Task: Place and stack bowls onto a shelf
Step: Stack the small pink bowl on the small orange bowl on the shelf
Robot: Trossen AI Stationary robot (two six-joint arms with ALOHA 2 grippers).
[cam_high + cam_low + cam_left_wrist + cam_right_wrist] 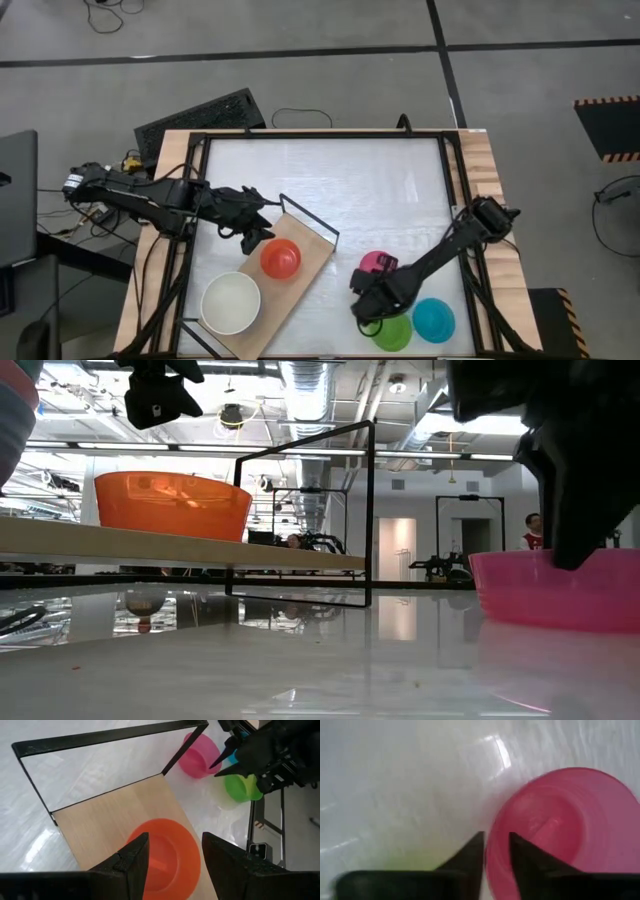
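Beside the shelf, the right arm covers part of the magenta bowl and lime green bowl; whether its jaws touch the magenta rim is unclear.

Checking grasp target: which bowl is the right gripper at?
The magenta bowl: the right gripper straddles its rim. Lime green bowl and cyan bowl sit beside it, untouched.

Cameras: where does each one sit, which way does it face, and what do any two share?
High: overhead, straight down; both arms, shelf, red bowl.
Low: tabletop height, level across; red bowl on the shelf, magenta bowl.
Left wrist: behind the left pincer, open above the red bowl.
Right wrist: behind the right pincer at the magenta bowl rim.
Shared: high and left wrist both show shelf and red bowl.
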